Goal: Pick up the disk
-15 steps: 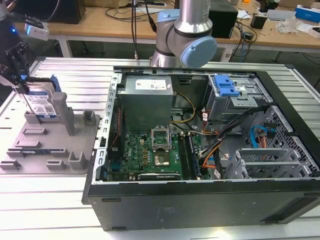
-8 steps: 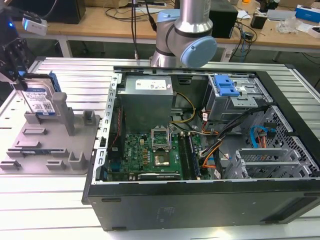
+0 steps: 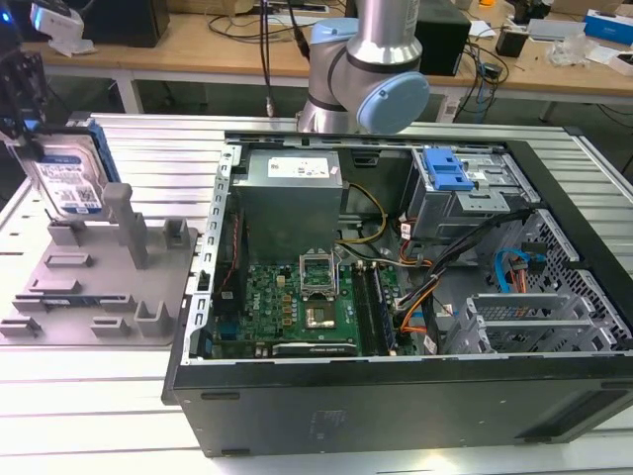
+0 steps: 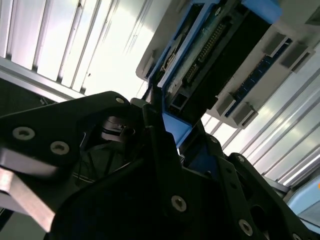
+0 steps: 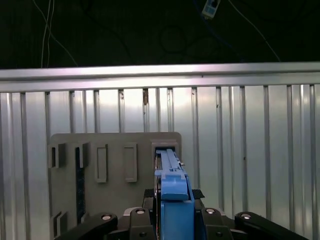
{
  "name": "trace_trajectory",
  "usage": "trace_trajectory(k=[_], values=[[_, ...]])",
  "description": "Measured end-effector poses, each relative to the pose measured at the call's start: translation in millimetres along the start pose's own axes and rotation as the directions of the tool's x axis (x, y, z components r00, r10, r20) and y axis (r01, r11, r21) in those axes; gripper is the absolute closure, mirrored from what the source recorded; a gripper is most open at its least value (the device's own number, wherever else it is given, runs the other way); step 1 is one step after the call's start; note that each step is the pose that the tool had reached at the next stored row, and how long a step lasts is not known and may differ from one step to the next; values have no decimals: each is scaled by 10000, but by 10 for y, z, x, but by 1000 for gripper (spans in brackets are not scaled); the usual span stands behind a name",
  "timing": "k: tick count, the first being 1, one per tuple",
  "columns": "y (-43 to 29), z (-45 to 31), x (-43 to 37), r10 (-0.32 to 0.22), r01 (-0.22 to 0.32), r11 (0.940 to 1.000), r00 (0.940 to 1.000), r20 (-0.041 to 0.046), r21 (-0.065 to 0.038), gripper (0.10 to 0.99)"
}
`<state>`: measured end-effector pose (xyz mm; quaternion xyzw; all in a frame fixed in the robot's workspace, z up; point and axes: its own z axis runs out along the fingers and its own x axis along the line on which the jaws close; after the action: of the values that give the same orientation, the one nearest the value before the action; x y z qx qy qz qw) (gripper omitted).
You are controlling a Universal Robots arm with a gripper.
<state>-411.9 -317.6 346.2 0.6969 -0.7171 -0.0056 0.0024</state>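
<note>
Disk (image 3: 67, 176) upright on edge, clamped between the black fingers (image 5: 135, 220) of the hand (image 3: 25, 124), raised above the grey fixture (image 3: 94, 287) near the desk's (image 3: 89, 396) far corner at the exterior view's left, open computer case (image 3: 396, 297) beside it.

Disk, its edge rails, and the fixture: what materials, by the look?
Disk: silvery, likely metal casing under a white-and-blue printed label, held upright by the end effector. Edge rails: blue, matte, moulded look, probably plastic. Fixture: uniform dull grey with blocky posts, probably plastic; could be painted.
</note>
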Motion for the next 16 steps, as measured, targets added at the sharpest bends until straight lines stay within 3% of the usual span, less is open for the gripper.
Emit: trace_trajectory(k=[3, 11, 16], values=[[3, -276, 17, 0, 0, 10000, 10000, 0, 1, 718], [6, -676, 42, -1, 1, 10000, 10000, -1, 0, 718], [9, -964, 66, -2, 2, 10000, 10000, 0, 1, 718]])
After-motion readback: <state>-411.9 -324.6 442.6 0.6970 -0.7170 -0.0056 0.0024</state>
